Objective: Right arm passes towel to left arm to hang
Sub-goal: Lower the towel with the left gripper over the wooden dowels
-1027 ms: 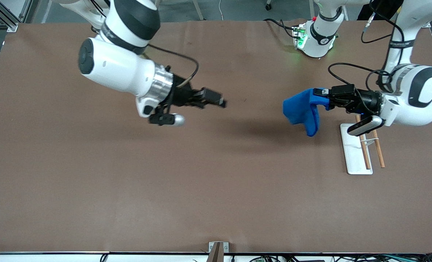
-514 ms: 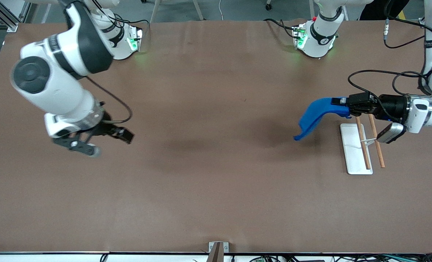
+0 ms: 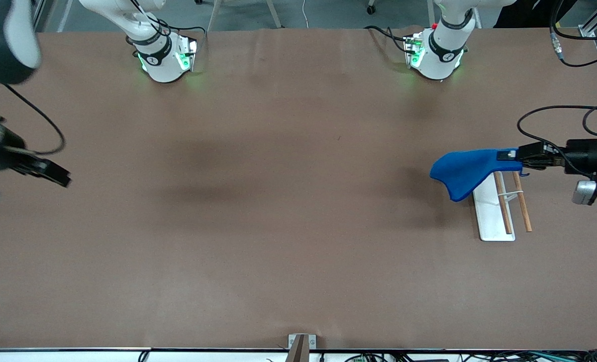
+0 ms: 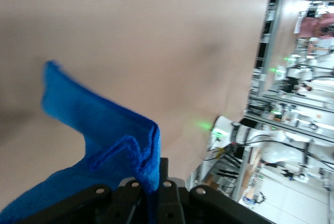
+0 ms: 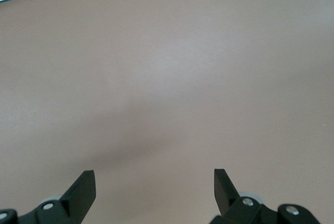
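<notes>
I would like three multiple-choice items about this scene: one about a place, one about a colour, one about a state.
1. What is the towel held over?
A. the rack with its wooden rods
B. the right arm's base
C. the middle of the table

2. What colour is the towel?
A. green
B. blue
C. white

3. In what state is the right gripper?
A. shut on the towel
B. shut on a rod
C. open, holding nothing

Answers:
1. A, the front view shows the cloth hanging from the left gripper over the end of the rack that lies farther from the front camera.
2. B, both views of it show bright blue.
3. C, its wrist view shows the fingers spread over bare table.
</notes>
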